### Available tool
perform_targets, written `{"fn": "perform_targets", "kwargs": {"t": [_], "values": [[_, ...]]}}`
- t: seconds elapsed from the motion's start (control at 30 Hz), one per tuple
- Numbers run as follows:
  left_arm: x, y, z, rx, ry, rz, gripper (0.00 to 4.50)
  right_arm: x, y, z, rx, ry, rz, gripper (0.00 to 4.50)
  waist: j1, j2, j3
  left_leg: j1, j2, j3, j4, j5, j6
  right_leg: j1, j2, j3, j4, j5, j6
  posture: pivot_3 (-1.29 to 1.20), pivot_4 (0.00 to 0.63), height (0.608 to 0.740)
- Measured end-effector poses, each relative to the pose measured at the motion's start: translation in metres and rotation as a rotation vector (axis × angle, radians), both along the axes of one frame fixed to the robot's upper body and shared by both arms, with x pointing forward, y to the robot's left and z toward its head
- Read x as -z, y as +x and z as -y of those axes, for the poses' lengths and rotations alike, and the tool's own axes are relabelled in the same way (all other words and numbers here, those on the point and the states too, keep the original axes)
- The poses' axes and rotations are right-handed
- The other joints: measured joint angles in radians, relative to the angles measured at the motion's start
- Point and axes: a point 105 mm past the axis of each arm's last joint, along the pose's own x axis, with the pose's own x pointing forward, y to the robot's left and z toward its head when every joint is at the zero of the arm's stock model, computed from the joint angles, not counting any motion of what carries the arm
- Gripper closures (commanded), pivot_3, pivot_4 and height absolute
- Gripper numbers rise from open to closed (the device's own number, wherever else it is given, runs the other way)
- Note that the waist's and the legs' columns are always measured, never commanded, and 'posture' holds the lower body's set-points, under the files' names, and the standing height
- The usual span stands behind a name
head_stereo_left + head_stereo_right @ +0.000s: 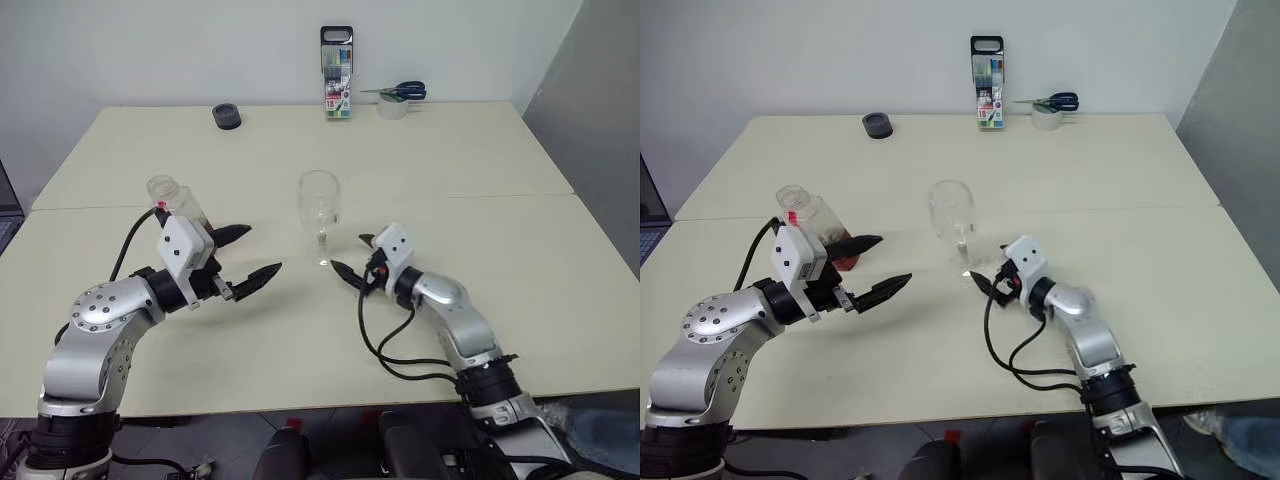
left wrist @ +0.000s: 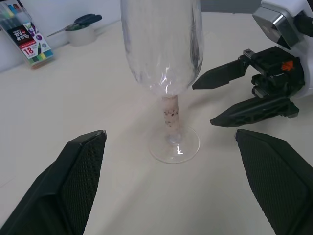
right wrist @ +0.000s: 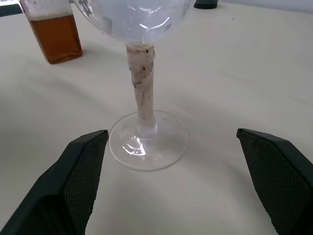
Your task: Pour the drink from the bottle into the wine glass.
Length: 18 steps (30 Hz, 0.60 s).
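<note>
Both sets of jaws stand wide and grip nothing; the left gripper [image 1: 247, 253] hangs level over the near-left part of the cream table [image 1: 480, 160], its black fingers aimed across at the glass; the right gripper [image 1: 355, 256] sits low on the other side, just beside the glass foot, pointing back toward the left one.

Between them, near the middle of the table, stands the clear stemmed wine glass [image 1: 320, 215], upright; its rounded bowl looks empty, and its stem [image 3: 142, 90] is wrapped in a pale, speckled covering down to the round foot.

Behind the left gripper, toward the left edge, stands the small squarish clear plastic bottle [image 1: 812, 226]; its wide neck shows no cap that I can make out, and the reddish-brown, tea-coloured drink [image 3: 56, 36] fills only its lower part.

Pouring looks not yet begun. Risks, as I judge them: the tall, thin-stemmed glass could tip if either finger brushes the bowl or foot; the bottle, apparently uncapped, could spill if tilted too soon or squeezed hard; its smooth plastic may slip in the fingers.

Along the far edge lie a black tape roll [image 1: 227, 117], a marker case [image 1: 336, 73], and scissors on a tape roll [image 1: 396, 98].
</note>
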Motion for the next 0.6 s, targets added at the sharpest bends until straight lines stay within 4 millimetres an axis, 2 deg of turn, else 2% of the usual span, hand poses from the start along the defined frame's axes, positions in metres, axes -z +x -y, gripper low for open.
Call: {"fn": "perform_targets", "kwargs": {"t": [0.4,0.6], "values": [[-0.003,0.004,0.001,-0.040,-0.048,0.024,0.00,0.006,-0.010,0.006,0.003,-0.027,-0.022,0.02,0.001,0.000,0.000,0.000,0.000,0.000,0.000,0.000,0.000,0.000,0.000,0.000,0.000,0.000,0.000,0.00,0.150,0.740],[-0.012,0.009,0.000,-0.073,-0.108,0.051,0.00,0.010,-0.011,0.008,-0.003,-0.050,-0.028,0.02,0.002,0.000,0.000,0.000,0.000,0.000,0.000,0.000,0.000,0.000,0.000,0.000,0.000,0.000,0.000,0.00,0.150,0.740]]}}
